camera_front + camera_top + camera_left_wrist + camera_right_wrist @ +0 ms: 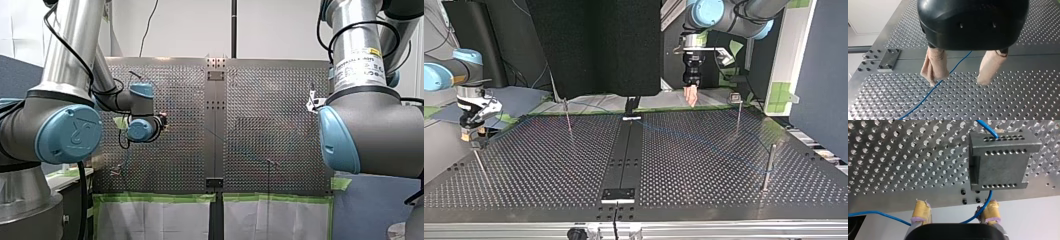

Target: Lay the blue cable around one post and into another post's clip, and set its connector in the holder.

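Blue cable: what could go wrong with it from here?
In the left wrist view the blue cable lies close to one beige pad of my open left gripper, not midway; a grasp might pinch it badly or miss.
In the right wrist view it curves past a yellow pad of my open right gripper near the grey block; moving off might snag it.
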Robot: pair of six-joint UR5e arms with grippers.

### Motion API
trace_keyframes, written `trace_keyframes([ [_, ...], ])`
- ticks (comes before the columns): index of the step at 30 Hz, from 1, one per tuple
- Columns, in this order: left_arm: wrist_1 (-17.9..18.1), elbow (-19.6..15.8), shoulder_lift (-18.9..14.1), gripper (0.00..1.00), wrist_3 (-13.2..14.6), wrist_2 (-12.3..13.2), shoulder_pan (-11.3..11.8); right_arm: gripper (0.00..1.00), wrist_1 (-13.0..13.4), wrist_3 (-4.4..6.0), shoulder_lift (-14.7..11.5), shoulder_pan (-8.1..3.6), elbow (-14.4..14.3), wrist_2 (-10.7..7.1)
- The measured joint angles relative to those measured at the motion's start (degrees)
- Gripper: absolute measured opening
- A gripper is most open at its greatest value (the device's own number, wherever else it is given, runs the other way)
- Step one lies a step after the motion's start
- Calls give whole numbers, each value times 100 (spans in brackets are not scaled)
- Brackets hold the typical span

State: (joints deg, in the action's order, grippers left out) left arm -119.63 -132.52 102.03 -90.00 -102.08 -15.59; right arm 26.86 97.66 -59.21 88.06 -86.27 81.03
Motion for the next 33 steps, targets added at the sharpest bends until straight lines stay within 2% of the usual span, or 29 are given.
trace_keyframes([
  [9, -4, 0, -1, 87, 5, 16, 31, 100, 229, 71, 3, -2, -205, -4],
  [18, -8, 0, 1, 87, 4, 26, 50, 100, 321, 103, 3, 1, -318, -2],
  [25, -27, 0, 1, 87, 12, 52, 70, 100, 578, 169, 8, 0, -535, -6],
  [33, -35, 0, -3, 87, 12, 113, 109, 100, 689, 173, 19, 22, -719, 0],
])
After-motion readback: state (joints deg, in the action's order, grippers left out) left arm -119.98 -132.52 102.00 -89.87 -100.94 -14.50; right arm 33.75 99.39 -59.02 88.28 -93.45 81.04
